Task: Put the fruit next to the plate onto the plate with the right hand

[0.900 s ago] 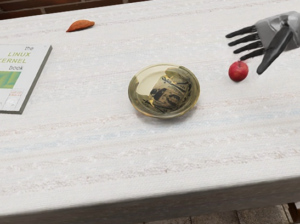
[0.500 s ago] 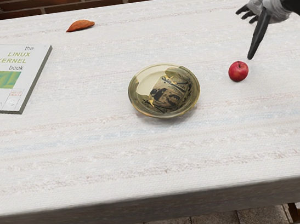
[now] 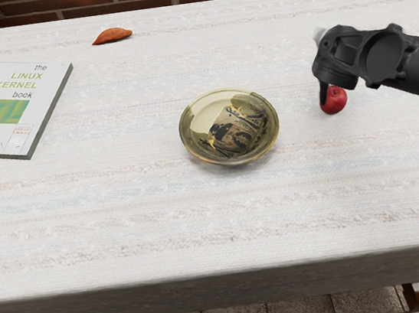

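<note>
A small red apple (image 3: 335, 100) lies on the table to the right of a glossy olive-gold plate (image 3: 186, 131), which has nothing on it. My right hand (image 3: 327, 91) comes in from the right edge and hangs directly over the apple, pointing downward. The dark wrist and forearm (image 3: 382, 60) hide the apple's top and most of the hand. Whether the hand touches the fruit cannot be told. The left arm is out of view.
A Linux Kernel book (image 3: 14, 107) lies at the left of the table. An orange sweet potato (image 3: 112, 35) sits near the far edge, left of centre. A brick wall runs behind the table.
The right hand swung from spread beside and above the apple to straight down over it. The forearm now covers part of the fruit. The apple has not moved.
</note>
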